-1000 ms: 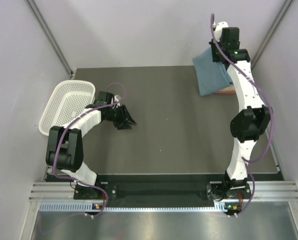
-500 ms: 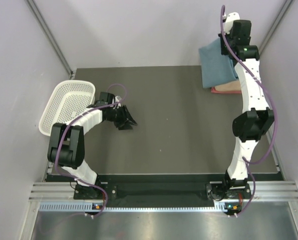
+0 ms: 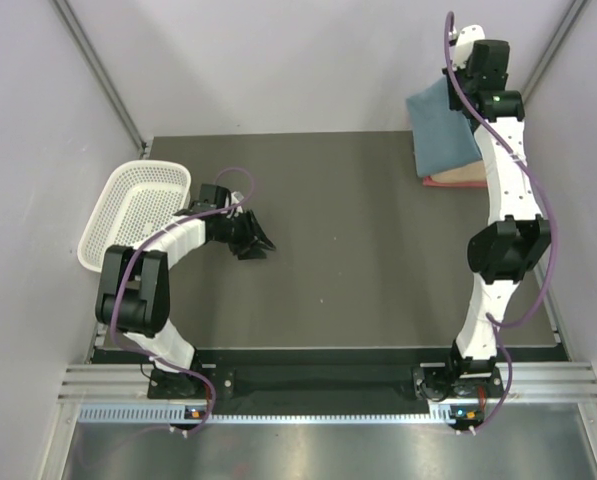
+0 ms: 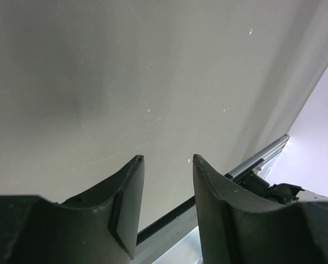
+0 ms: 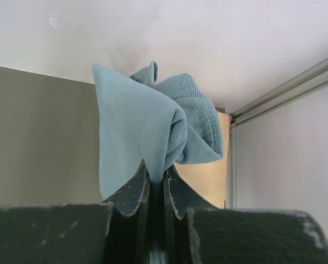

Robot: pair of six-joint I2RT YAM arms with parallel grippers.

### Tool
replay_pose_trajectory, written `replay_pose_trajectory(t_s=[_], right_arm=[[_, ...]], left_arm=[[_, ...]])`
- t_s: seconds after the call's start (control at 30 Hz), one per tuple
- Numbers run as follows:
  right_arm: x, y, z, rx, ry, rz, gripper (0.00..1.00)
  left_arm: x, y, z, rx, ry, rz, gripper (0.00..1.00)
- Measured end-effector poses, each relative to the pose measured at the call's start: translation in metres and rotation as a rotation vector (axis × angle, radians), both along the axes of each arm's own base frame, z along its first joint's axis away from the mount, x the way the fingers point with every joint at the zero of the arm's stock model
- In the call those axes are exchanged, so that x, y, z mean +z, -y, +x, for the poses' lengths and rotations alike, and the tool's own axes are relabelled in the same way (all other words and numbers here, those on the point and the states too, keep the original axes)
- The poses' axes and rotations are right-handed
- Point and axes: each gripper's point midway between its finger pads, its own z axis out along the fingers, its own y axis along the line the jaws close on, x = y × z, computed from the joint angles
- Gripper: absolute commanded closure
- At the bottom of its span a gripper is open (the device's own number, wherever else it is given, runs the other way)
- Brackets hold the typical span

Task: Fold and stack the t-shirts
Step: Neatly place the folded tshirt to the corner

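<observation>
Right fingers [image 5: 132, 192] are clamped tight on a bunched fold of the blue-grey t-shirt [image 5: 136, 126], and the cloth billows out just past their tips. It hangs lifted at the far right corner, over the folded peach t-shirt [image 5: 205, 181] lying on the worktop [image 3: 358, 250]. Left fingers [image 4: 128, 198] stand apart with nothing between them, low over the worktop near the white basket [image 3: 138, 210].

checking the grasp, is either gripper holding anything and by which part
The right gripper pinches the soft blue-grey cloth t-shirt by a bunched fold; the left gripper holds nothing.
</observation>
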Motion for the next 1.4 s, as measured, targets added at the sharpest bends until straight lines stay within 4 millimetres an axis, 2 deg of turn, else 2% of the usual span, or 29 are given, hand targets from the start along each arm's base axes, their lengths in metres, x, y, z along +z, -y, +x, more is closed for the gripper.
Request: replay_pose_trajectory(t_s=[0.2,0.43,0.73,1.07,1.4], right_arm=[[-0.013,0.009,0.007,-0.011,-0.021,-0.007,1.0],[-0.034,0.012,0.015,-0.006,-0.056,-0.001,1.0],[-0.054,0.043,0.021,-0.058,-0.087,0.001,1.0],[-0.062,0.05,0.037,-0.07,-0.065,0.0,1.0],[-0.071,0.081,0.048,-0.129,-0.045,0.007,1.0]], left_arm=[[-0.01,0.001,0.001,0.003,-0.035,0.003,0.55],[-0.004,0.004,0.013,0.0,-0.015,-0.003,0.55],[-0.009,0.006,0.014,-0.006,-0.033,-0.011,0.55],[-0.014,0.009,0.017,-0.01,-0.052,-0.016,0.55],[-0.013,0.013,0.02,-0.016,-0.051,-0.02,0.55]])
